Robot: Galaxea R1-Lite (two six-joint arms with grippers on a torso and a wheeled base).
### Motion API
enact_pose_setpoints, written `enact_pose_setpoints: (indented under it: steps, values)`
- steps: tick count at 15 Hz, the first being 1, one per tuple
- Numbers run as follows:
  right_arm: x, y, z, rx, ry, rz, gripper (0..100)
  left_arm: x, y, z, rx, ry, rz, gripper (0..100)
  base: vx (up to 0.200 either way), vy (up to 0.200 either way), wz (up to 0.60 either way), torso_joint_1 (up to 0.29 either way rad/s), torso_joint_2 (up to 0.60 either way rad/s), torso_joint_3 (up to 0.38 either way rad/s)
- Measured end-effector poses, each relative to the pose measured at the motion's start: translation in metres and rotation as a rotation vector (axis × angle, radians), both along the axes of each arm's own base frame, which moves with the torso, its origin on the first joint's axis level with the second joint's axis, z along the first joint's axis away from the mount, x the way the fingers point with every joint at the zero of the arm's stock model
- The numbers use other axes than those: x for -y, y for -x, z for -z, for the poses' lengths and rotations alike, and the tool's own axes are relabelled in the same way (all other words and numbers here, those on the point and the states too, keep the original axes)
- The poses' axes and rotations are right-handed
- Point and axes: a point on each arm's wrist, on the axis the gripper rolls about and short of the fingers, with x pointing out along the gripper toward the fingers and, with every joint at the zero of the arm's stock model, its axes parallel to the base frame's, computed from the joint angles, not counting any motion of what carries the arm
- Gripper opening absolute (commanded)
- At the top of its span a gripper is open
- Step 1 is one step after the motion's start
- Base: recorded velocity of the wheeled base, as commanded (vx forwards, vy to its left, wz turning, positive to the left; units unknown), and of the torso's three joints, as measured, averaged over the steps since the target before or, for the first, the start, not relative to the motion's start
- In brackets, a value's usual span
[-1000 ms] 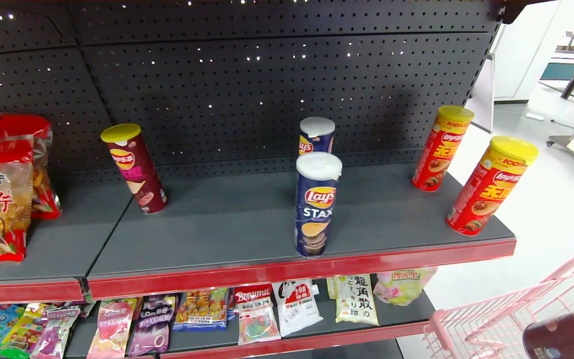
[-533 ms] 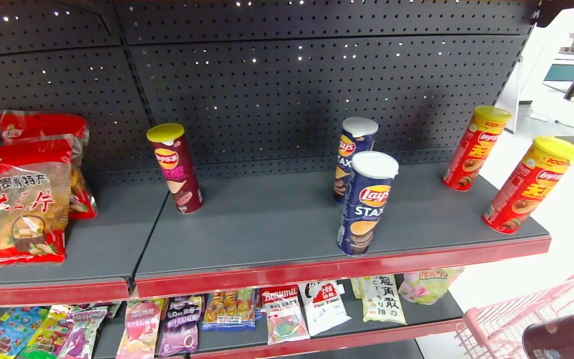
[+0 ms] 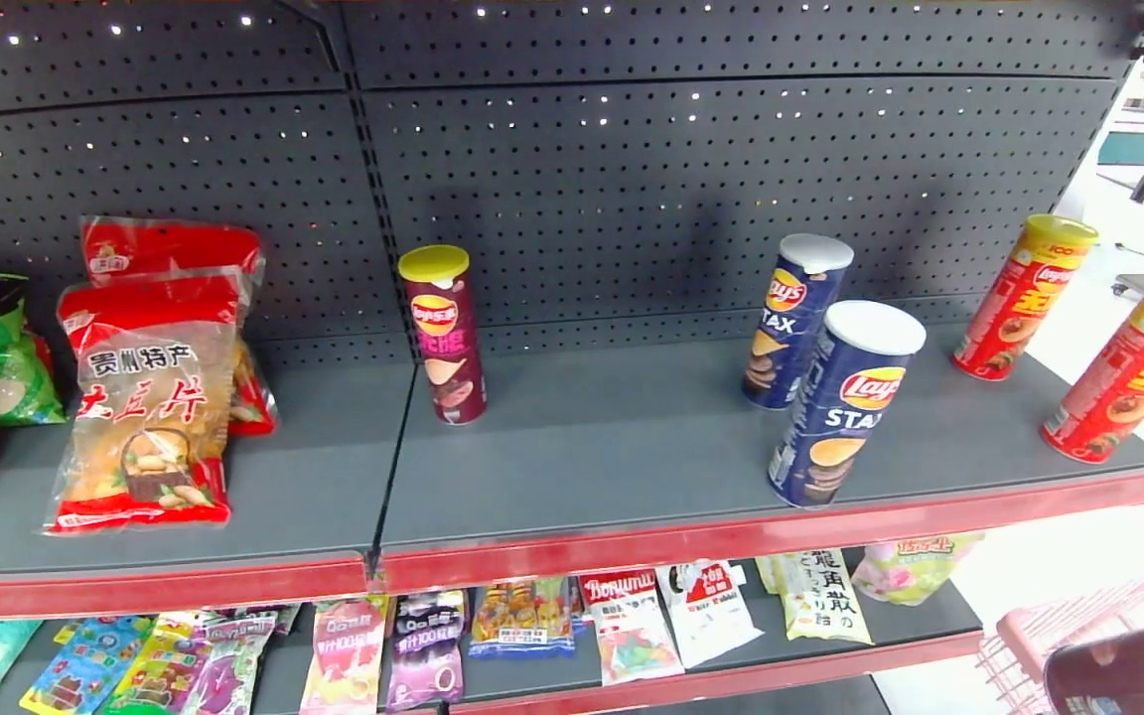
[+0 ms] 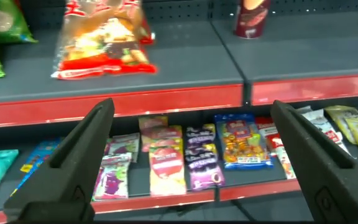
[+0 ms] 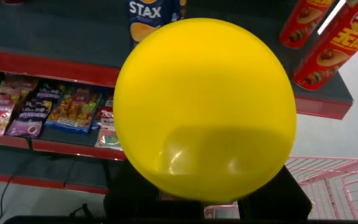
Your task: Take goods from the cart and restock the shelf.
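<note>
- Right gripper [image 5: 204,208] is clamping a yellow-lidded can [image 5: 205,106], with the lid facing the wrist camera. The can is hanging out in front of the shelf [image 5: 48,67], clear of its red lip.
- Ahead of this gripper a blue can [image 5: 151,14] is standing near the shelf front. Two red cans [image 5: 335,45] are standing further off toward the shelf end.
- The pink cart [image 3: 1019,631] is sitting close beside the held can, lower down.
- Left gripper [image 4: 191,106] is hanging open and empty, fingers [image 4: 82,155] spread wide.
- It is facing candy packets [image 4: 201,158] lying under the red lip.
- Beyond it, higher up, a maroon can [image 4: 252,18] is standing upright on the shelf. A red snack bag [image 4: 101,40] is standing well apart from that can.
</note>
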Motion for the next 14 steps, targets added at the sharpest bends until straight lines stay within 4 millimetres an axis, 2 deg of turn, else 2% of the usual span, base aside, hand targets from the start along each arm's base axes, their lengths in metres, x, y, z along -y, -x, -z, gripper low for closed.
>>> enact_pose_setpoints:
  steps: [1, 8, 12, 14]
  values:
    - [0.000, 0.000, 0.000, 0.002, -0.001, 0.000, 0, 0.000, 0.000, 0.000, 0.001, 0.000, 0.000, 100, 0.000, 0.200, 0.00, 0.007, 0.01, 0.002]
    - [0.004, 0.013, 0.009, 0.062, 0.022, -0.005, 0, 0.000, 0.000, 0.000, -0.001, 0.000, 0.001, 100, 0.000, 0.000, 0.00, 0.000, 0.00, 0.000]
    - [0.008, 0.023, 0.023, 0.120, 0.041, -0.009, 0, 0.000, -0.003, -0.001, -0.039, -0.018, 0.027, 100, 0.000, 0.000, 0.00, 0.000, 0.00, 0.000]
    - [0.009, 0.027, 0.029, 0.139, 0.035, -0.012, 0, 0.001, -0.002, -0.011, -0.027, -0.029, 0.087, 100, 0.000, 0.000, 0.00, 0.000, 0.00, 0.000]
